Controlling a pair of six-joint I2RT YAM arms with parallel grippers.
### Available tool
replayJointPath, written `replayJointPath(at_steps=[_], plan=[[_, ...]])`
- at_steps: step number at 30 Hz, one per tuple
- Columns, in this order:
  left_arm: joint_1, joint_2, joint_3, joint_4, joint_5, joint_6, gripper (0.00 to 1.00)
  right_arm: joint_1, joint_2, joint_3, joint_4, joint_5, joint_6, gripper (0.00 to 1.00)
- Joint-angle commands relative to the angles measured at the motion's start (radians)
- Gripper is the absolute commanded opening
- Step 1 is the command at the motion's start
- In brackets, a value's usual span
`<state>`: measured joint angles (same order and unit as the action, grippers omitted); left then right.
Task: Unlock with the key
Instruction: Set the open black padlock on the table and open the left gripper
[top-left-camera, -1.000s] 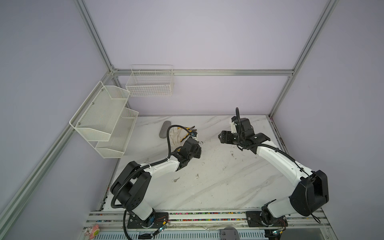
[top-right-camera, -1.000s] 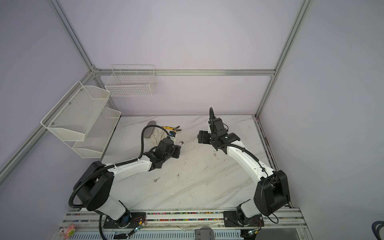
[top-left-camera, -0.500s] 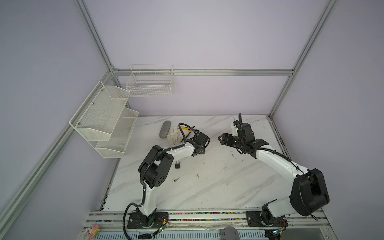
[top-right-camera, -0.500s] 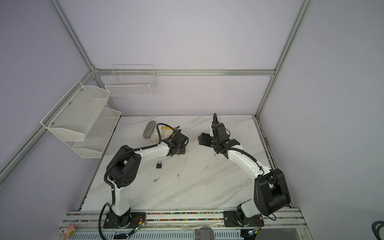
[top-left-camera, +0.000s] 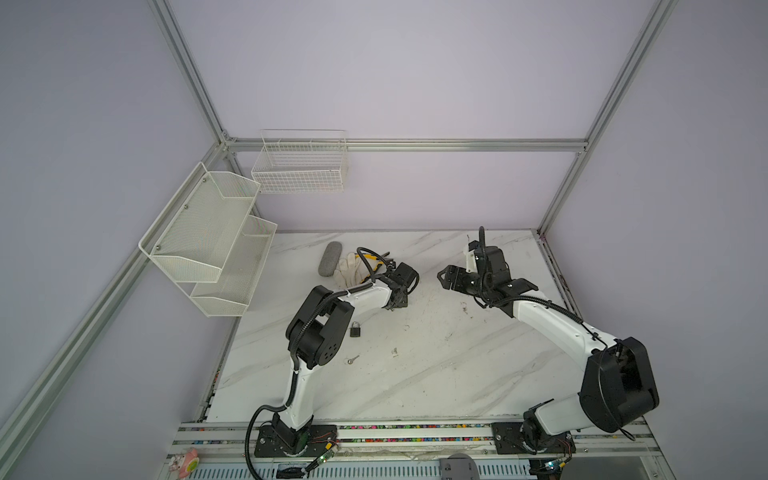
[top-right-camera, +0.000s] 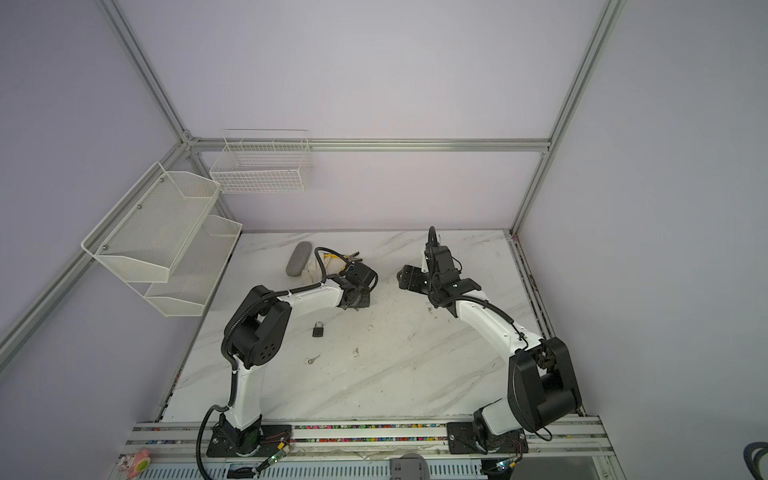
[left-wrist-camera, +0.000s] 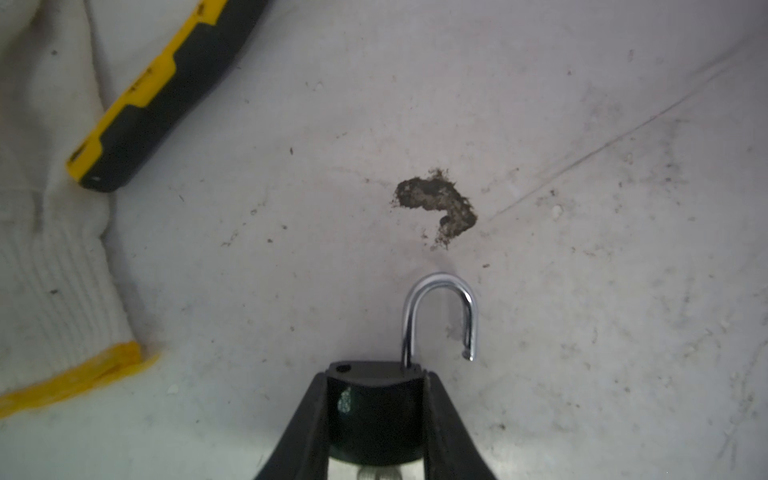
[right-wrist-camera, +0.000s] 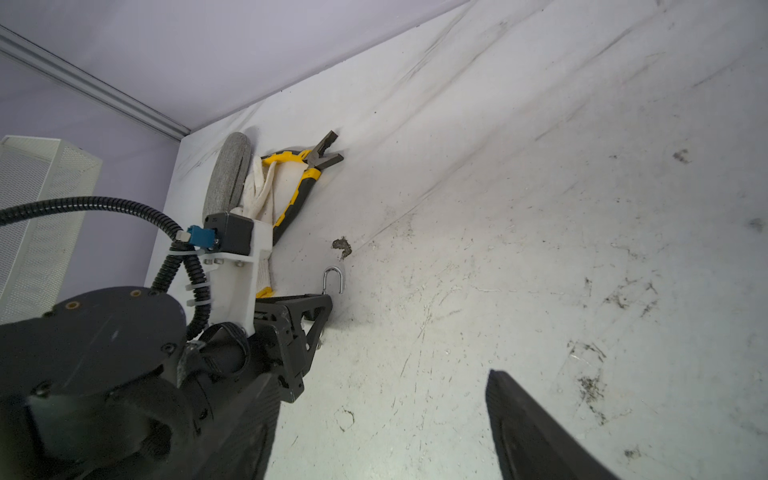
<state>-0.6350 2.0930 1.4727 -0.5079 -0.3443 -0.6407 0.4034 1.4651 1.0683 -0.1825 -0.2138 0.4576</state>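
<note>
Pretty clearly a robotics lab cell; aluminium frame around plain lilac walls, arms bolted to a rail, scuffed marble counter.

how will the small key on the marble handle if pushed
The key looks thin and metallic, so probably stiff and light. Lying flat on the smooth table, it would likely slide rather than roll, and may be awkward to pinch.

Far left: grey fabric oblong pad touching white knit glove w/ yellow-black pliers; white mesh shelf & wire basket on walls.
</note>
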Motion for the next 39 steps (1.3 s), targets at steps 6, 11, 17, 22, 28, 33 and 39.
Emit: replayJointPath(at_steps=[6, 11, 17, 22, 28, 33, 39], plan=[[0.011, -0.018, 0.066, -0.018, 0.038, -0.036, 0.15, -0.005, 0.001, 0.005, 0.0, 0.034, -0.029, 0.8], [0.015, -0.041, 0.051, -0.017, 0.056, -0.047, 0.32, -0.005, -0.001, 0.007, -0.011, 0.037, -0.052, 0.81], [0.017, -0.101, 0.021, -0.018, 0.058, -0.067, 0.48, -0.001, 0.0, 0.018, -0.021, 0.028, -0.065, 0.8], [0.02, -0.187, -0.02, -0.017, 0.063, -0.082, 0.56, 0.026, 0.0, 0.042, -0.048, 0.042, -0.076, 0.8], [0.021, -0.388, -0.137, -0.001, 0.071, -0.102, 0.67, 0.113, -0.002, 0.071, -0.089, 0.075, -0.078, 0.8], [0.025, -0.598, -0.266, 0.019, 0.06, -0.128, 0.85, 0.239, 0.022, 0.106, -0.129, 0.139, -0.052, 0.8], [0.039, -0.898, -0.411, -0.007, -0.008, -0.181, 1.0, 0.43, 0.087, 0.081, -0.07, 0.186, 0.01, 0.8]])
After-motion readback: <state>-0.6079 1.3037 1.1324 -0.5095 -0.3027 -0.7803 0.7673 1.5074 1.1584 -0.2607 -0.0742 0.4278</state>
